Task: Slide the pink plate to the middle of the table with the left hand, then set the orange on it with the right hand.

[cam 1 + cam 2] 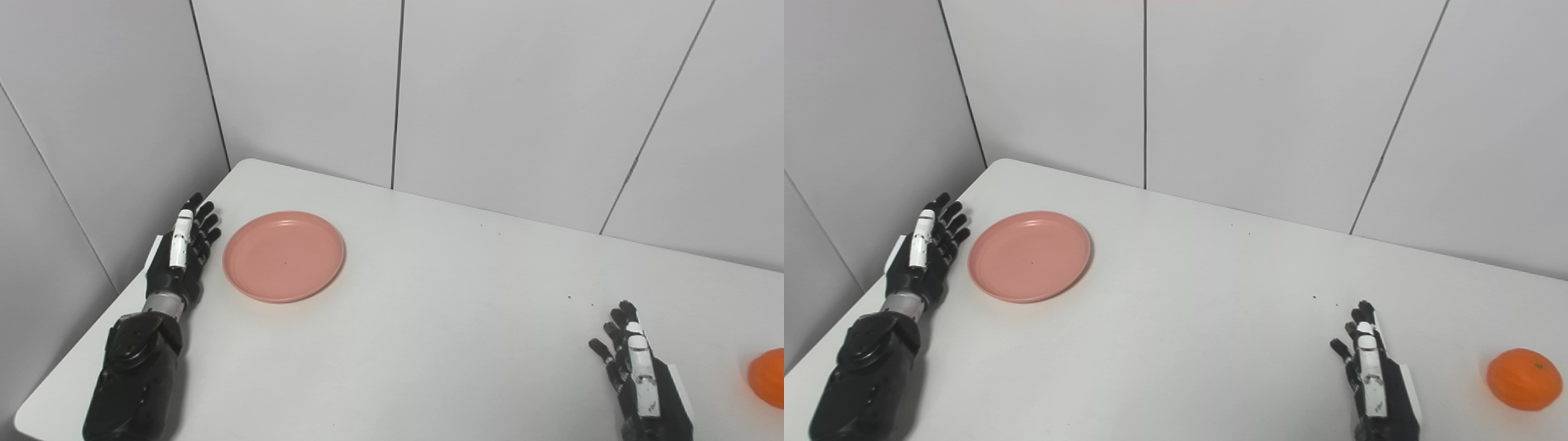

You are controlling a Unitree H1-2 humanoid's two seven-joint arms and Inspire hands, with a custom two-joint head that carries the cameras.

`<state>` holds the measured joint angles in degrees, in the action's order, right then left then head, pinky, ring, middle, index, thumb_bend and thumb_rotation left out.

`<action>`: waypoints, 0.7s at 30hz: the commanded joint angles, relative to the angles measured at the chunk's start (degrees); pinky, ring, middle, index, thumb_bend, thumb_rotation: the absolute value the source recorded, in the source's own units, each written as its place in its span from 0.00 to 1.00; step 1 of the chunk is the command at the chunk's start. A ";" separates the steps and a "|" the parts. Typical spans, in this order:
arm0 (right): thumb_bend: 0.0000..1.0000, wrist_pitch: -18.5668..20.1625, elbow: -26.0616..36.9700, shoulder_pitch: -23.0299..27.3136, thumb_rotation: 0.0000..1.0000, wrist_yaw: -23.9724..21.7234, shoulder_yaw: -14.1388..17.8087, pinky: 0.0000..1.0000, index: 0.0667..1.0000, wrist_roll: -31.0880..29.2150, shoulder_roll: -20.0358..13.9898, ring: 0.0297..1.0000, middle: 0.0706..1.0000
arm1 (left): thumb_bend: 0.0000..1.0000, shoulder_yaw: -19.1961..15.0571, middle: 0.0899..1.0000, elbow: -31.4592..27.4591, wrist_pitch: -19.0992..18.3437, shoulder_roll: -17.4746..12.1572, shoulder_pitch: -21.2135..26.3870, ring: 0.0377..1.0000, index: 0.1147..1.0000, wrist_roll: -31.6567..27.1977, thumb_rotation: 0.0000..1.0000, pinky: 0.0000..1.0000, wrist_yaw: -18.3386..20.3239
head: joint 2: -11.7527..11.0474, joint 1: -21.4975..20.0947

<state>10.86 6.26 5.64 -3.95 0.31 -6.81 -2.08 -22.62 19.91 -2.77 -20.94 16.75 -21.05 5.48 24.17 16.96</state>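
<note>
White table [465, 318], grey panel walls [514, 92]

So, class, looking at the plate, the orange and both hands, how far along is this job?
Nothing looks done yet. The pink plate sits empty toward the table's left side. In hand: the left hand is open just left of the plate, not touching it. Left: slide the plate to the middle, then the open right hand must fetch the orange lying to its right.
</note>
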 commanded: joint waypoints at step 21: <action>0.17 0.53 0.47 0.10 1.00 -0.01 0.20 1.00 1.00 -0.01 -0.37 1.00 1.00 | 0.33 4.59 0.94 -5.72 -5.91 3.52 2.42 0.93 0.93 -1.87 1.00 0.92 1.49 | 0.33 -0.35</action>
<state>10.85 6.26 5.62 -3.89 0.29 -6.83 -2.18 -19.01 15.48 -8.06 -17.53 17.73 -22.32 5.61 24.43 16.70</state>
